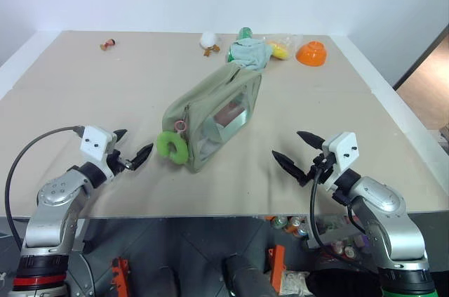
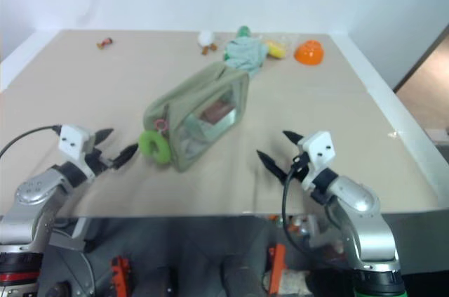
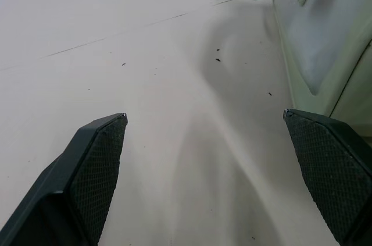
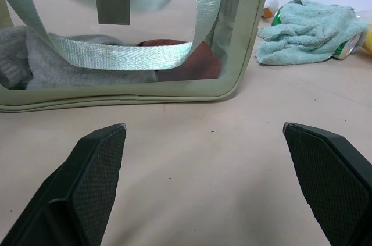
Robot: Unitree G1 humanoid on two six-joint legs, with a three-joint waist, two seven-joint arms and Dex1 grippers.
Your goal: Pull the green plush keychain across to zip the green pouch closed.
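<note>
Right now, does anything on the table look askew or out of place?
Yes. The pale sage-green fabric pouch with a clear window lies diagonally on the table, and a light blue-green cloth lies crumpled at its far end, partly covering a green drink can.

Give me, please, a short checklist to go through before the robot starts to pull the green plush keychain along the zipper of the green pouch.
1. Left gripper open and holding nothing: ok.
2. Right gripper open and holding nothing: ok.
3. Green plush keychain in plain sight, uncovered, at the near end of the green pouch: ok.
4. Keychain already gripped: not ok; the left gripper is beside it, still apart.
5. Pouch held steady for the pull: not ok; the right gripper is apart from it.
6. Far end of the pouch free of the light blue-green cloth: cannot tell; they lie very close.
</note>
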